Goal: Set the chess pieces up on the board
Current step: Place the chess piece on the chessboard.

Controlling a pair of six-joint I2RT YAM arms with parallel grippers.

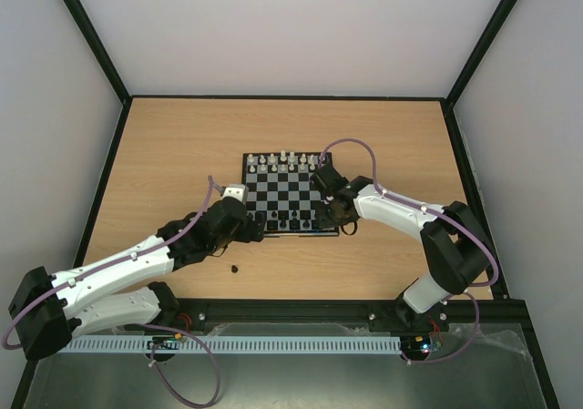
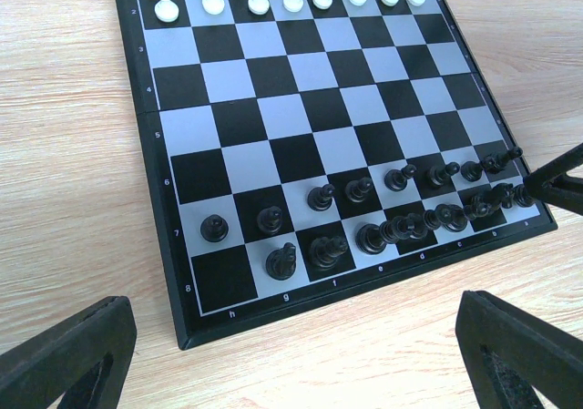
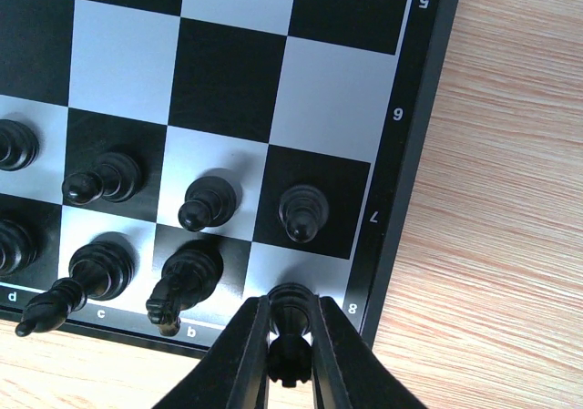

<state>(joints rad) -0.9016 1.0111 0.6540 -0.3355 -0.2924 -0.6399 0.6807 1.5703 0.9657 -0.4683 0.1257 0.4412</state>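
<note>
On board: 15 black pieces | right tool clamps corner piece | left tool spread wide

One board lies on the desk. Sixteen black chess pieces show in all: eight in the pawn row, seven in the back row nearest the arms, and one stray piece off the board on the desk. Of the white pieces, eight stand in their front row, while the row behind is cropped up close and too small to count from above; there are two claws, the left claw and the right claw.
</note>
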